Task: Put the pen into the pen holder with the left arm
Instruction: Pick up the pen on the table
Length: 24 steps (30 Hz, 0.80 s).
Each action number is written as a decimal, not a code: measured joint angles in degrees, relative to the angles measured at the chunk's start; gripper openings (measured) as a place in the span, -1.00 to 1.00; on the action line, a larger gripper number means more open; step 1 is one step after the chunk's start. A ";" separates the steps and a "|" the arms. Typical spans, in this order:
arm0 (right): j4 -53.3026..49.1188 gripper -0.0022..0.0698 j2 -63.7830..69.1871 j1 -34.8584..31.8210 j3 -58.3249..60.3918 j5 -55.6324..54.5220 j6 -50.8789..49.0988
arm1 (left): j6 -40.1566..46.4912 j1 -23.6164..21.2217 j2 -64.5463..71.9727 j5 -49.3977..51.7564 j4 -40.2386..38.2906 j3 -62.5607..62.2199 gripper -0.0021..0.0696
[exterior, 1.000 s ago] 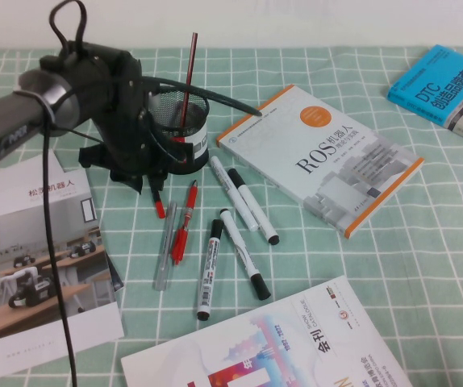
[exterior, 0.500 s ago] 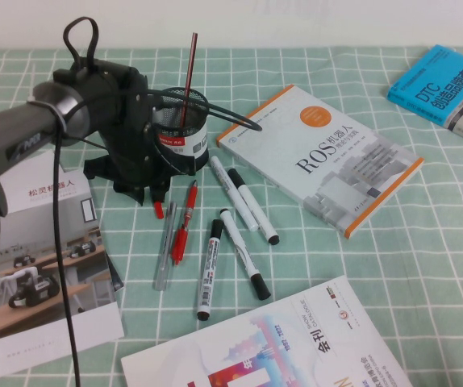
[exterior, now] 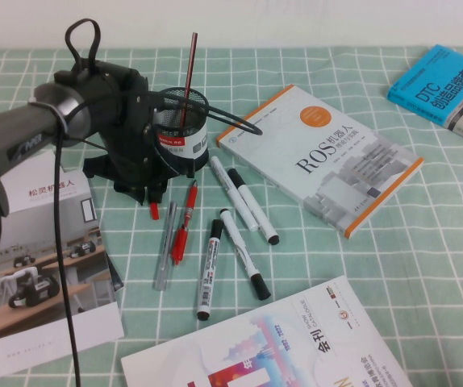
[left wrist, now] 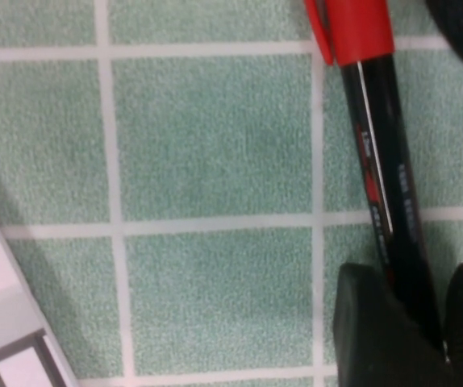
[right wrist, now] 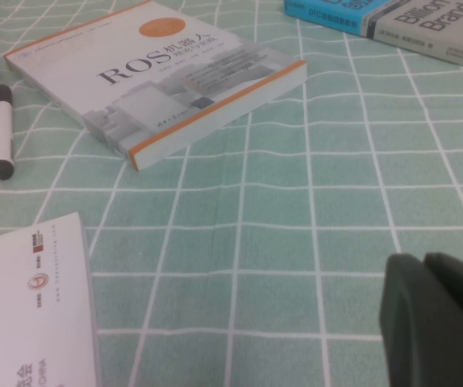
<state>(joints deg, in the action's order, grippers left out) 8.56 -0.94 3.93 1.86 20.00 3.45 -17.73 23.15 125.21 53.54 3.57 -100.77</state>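
1. One left arm (exterior: 22,133), black, its left gripper (exterior: 139,189) low beside the holder (exterior: 181,133); fingers (left wrist: 373,330) closing on the pen (left wrist: 385,185).
2. Holder: black mesh, red-white label.
3. Pen: black barrel, red end; mostly hidden in high view.
4. Right gripper (right wrist: 437,322) over bare cloth (right wrist: 312,201), cut off; shut, empty.

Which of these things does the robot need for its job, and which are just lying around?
Needed:
- pen, black barrel between the left gripper's closing fingers beside the holder
- pen holder, a thin dark-red stick in it

Lying about:
- red pen
- markers
- ROS book
- blue book
- right gripper, parked over bare cloth
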 joint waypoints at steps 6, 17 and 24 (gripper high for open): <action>0.00 -1.00 0.00 0.00 0.00 0.00 0.00 | 2.20 0.00 0.00 1.24 0.00 -0.03 -0.51; 0.00 -1.00 0.00 0.00 0.00 0.00 0.00 | 2.50 0.00 0.00 3.75 1.18 -0.38 -0.80; 0.00 -1.00 0.00 0.00 0.00 0.00 0.00 | 2.59 0.00 0.00 6.16 4.64 -0.38 -0.80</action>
<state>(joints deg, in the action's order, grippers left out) 8.56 -0.94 3.93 1.86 20.00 3.45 -15.14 23.15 125.21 59.70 8.21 -101.15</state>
